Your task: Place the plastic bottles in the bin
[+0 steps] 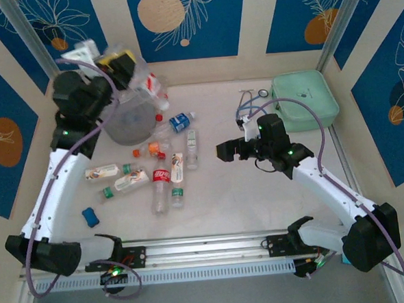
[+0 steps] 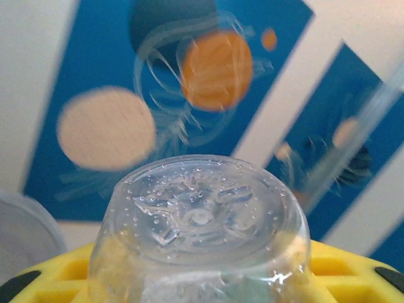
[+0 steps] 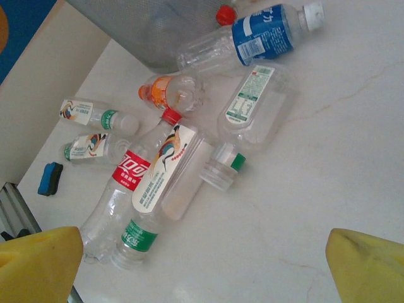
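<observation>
Above the bin (image 1: 128, 123), the left pincer (image 1: 127, 63) is clamped on a clear plastic bottle (image 2: 202, 221). Right of the bin, the right pincer (image 3: 202, 265) stands wide apart near loose bottles (image 1: 161, 185) lying on the worktop (image 1: 260, 203).

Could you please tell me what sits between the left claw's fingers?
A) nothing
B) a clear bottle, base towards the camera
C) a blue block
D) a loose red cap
B: the left wrist view shows the dimpled base of a clear bottle between the yellow fingers of the left claw.
</observation>
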You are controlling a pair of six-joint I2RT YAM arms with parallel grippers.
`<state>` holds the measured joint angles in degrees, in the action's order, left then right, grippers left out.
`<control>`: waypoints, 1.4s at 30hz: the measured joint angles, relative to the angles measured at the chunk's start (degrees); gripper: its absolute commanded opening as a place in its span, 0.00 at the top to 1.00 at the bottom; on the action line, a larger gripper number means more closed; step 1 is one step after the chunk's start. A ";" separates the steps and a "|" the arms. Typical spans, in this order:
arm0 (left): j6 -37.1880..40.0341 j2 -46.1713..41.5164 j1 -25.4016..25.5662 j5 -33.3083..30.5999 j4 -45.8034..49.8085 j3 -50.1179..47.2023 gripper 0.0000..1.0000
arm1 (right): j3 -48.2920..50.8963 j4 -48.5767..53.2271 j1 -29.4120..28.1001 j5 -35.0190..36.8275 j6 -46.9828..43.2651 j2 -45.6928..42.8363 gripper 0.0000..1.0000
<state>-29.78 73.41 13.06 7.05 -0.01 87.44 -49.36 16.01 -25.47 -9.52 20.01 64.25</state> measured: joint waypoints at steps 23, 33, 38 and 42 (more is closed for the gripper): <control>12.35 36.35 -12.20 -9.38 12.63 32.30 1.00 | 0.68 7.19 0.39 3.63 0.17 -5.64 0.01; 17.31 45.46 -12.20 -5.42 22.95 33.07 1.00 | 0.74 9.25 1.77 5.07 1.07 -4.00 0.01; 20.31 49.09 -11.69 -3.43 27.10 33.07 0.85 | 0.74 9.38 2.80 5.05 2.10 -2.69 0.00; 21.22 50.12 -11.26 -2.12 29.77 32.87 0.42 | 0.74 9.57 3.28 5.05 2.84 -2.29 0.00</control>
<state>-8.56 123.52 1.80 4.93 29.76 120.31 -48.62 25.58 -22.20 -4.47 22.85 61.95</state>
